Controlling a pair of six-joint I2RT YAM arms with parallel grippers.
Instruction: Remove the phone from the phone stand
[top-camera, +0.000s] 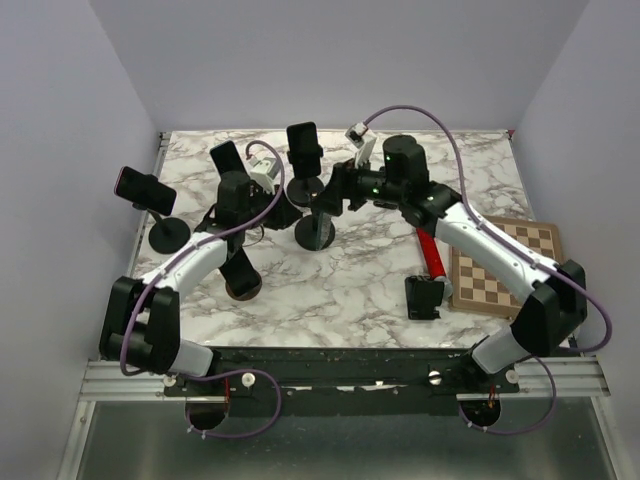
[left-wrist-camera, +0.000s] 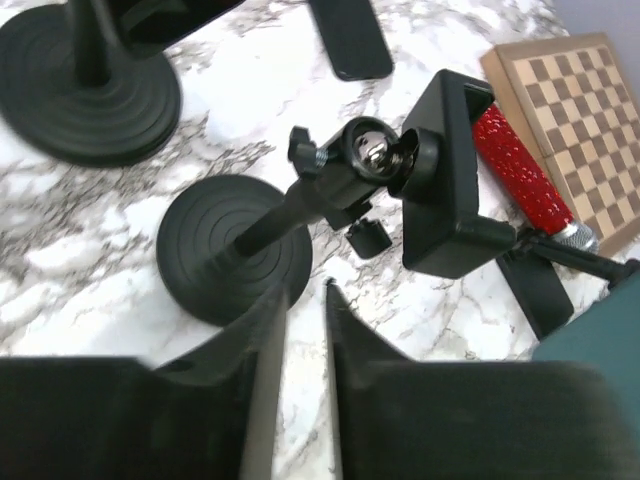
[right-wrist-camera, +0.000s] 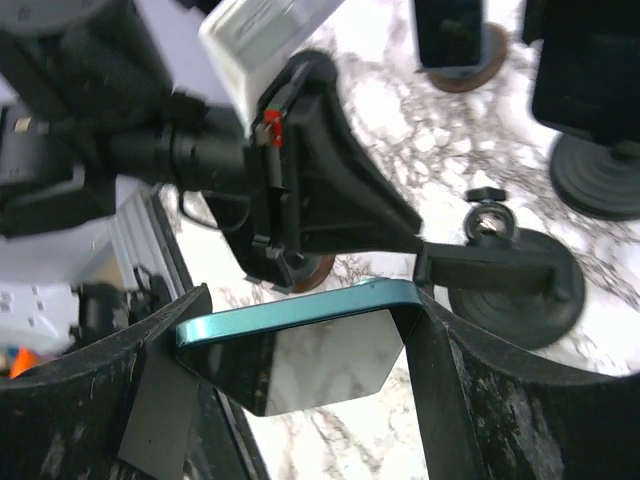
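Now right gripper (right-wrist-camera: 300, 335) grips phone (right-wrist-camera: 310, 365) beside phone stand (left-wrist-camera: 230, 250); left gripper (left-wrist-camera: 305, 330) closed, empty.

**Counts.** Four round stand bases (top-camera: 168, 235) (top-camera: 305, 190) (top-camera: 317, 236) (top-camera: 243, 289) are counted in the top view, and four phones (top-camera: 143, 188) (top-camera: 228, 158) (top-camera: 303, 148) are seen raised on stands. One teal phone (right-wrist-camera: 296, 345), one chessboard (top-camera: 505, 268), one red cylinder (top-camera: 431, 254), one flat black item (top-camera: 424, 297) and two arms (top-camera: 190, 262) (top-camera: 495, 248) are shown.

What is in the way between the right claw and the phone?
Nothing I can see. The right claw already has its fingers on both ends of the phone; the stand's clamp sits right beside it.
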